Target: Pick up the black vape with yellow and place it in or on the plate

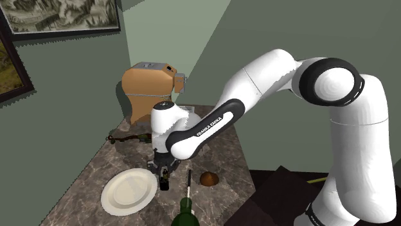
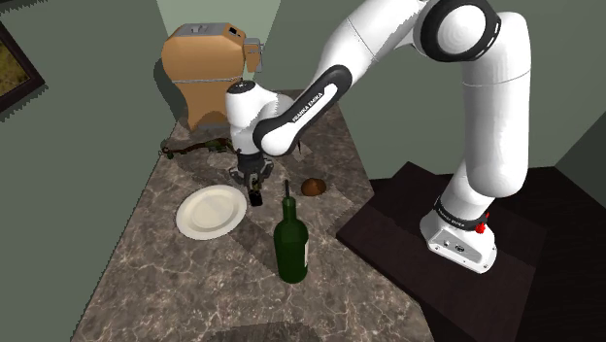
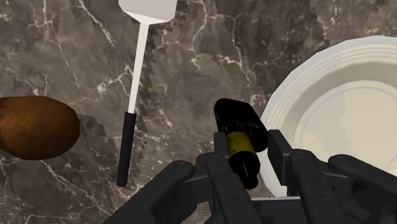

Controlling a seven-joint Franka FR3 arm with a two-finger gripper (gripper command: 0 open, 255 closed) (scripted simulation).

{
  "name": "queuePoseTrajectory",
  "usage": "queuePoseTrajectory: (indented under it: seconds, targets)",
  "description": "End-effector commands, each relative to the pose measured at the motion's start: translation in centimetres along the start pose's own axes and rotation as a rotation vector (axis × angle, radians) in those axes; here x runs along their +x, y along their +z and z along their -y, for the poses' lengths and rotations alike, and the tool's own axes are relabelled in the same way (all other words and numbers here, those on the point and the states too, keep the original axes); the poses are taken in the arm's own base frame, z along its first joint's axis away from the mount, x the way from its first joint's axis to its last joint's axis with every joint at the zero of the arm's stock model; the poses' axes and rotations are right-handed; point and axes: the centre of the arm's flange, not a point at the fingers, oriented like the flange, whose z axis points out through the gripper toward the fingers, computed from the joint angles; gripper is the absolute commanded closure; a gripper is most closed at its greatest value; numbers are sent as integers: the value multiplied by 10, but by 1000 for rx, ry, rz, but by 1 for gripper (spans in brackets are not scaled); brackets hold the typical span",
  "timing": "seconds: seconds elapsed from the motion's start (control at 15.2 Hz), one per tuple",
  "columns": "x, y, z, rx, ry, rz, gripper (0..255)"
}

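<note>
The black vape with a yellow band sticks out from between my gripper's two black fingers, which are shut on it. In the shoulder view the gripper points down with the vape at its tip, just beside the rim of the white plate. The second exterior view shows the gripper and vape at the plate's right edge. In the wrist view the plate lies right next to the vape. Whether the vape touches the countertop I cannot tell.
A white spatula with a black handle lies on the marble counter beside a brown domed object. A green bottle stands near the counter's front. An orange-brown appliance and a dark lying object sit at the back.
</note>
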Motion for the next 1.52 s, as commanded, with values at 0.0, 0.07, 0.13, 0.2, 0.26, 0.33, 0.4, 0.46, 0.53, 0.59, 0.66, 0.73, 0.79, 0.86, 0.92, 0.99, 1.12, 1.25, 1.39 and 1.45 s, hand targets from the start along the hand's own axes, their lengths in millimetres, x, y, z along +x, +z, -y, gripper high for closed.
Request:
queuePoseTrajectory:
  seconds: [0.0,0.07,0.13,0.2,0.26,0.33,0.4,0.46,0.53,0.59,0.66,0.73,0.79,0.86,0.92,0.99,1.12,1.25,1.39,1.45]
  targets:
    - [0,-11,0,0,0,0,255]
    - [0,-17,0,0,0,0,255]
    - [0,-22,0,0,0,0,255]
    - [0,-27,1,0,0,0,255]
    - [0,-32,1,0,0,0,255]
    - [0,-38,1,0,0,0,255]
    - [0,-40,1,0,0,0,255]
    - [4,-42,14,0,0,0,255]
    - [9,-45,26,0,0,0,255]
    - [13,-47,38,0,0,0,255]
    - [18,-49,50,0,0,0,255]
    - [22,-51,62,0,0,0,255]
    - [27,-54,75,0,0,0,255]
    - [31,-56,87,0,0,0,255]
    - [36,-58,99,0,0,0,255]
    - [40,-60,111,0,0,0,255]
    - [49,-65,136,0,0,0,255]
    - [57,-69,157,0,0,0,255]
    - [57,-58,157,0,0,0,255]
    - [57,-53,157,0,0,0,255]
